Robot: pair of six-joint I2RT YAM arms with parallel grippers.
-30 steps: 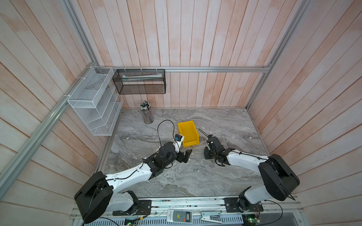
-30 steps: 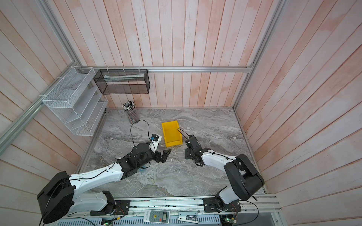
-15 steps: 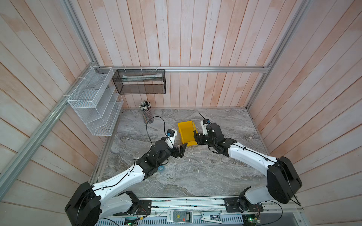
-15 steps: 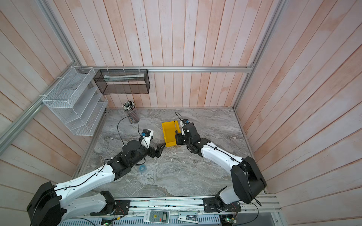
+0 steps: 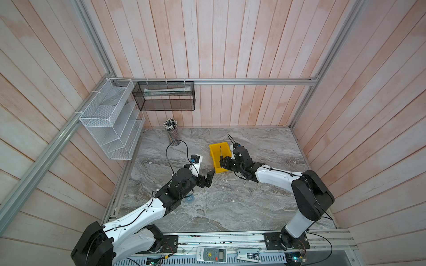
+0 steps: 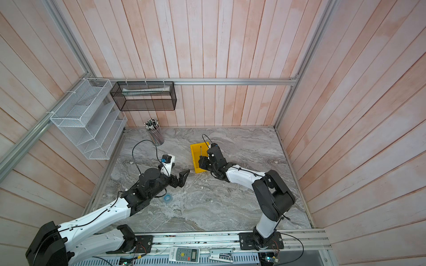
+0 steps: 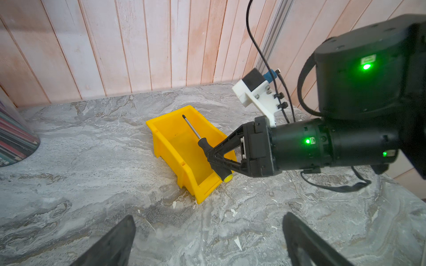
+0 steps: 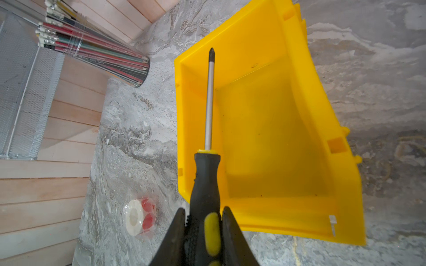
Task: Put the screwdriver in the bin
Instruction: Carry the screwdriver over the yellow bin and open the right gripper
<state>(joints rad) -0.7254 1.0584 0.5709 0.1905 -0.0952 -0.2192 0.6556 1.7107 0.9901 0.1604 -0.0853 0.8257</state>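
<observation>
My right gripper (image 8: 204, 208) is shut on the black handle of the screwdriver (image 8: 205, 179). Its thin metal shaft points out over the open top of the yellow bin (image 8: 276, 138). In both top views the right gripper (image 5: 223, 161) (image 6: 201, 162) hangs at the bin's (image 5: 213, 159) (image 6: 194, 161) near right edge, with the screwdriver (image 5: 220, 150) (image 6: 200, 150) above the inside. In the left wrist view the screwdriver (image 7: 202, 144) slants over the bin (image 7: 170, 159), yellow butt end past the low front lip. My left gripper (image 5: 211, 176) (image 7: 208, 216) stands open over bare table in front of the bin.
A clear cup of pencils (image 5: 171, 132) stands at the back left of the table. On the left wall hangs a white wire rack (image 5: 110, 122) and on the back wall a black mesh basket (image 5: 164, 96). A wrapped tape roll (image 8: 139, 217) lies left of the bin. A blue ring (image 6: 167, 197) lies under my left arm.
My right gripper has carried the screwdriver up from the table right of the bin and leftward over the bin. My left gripper has drawn back slightly to the left.
</observation>
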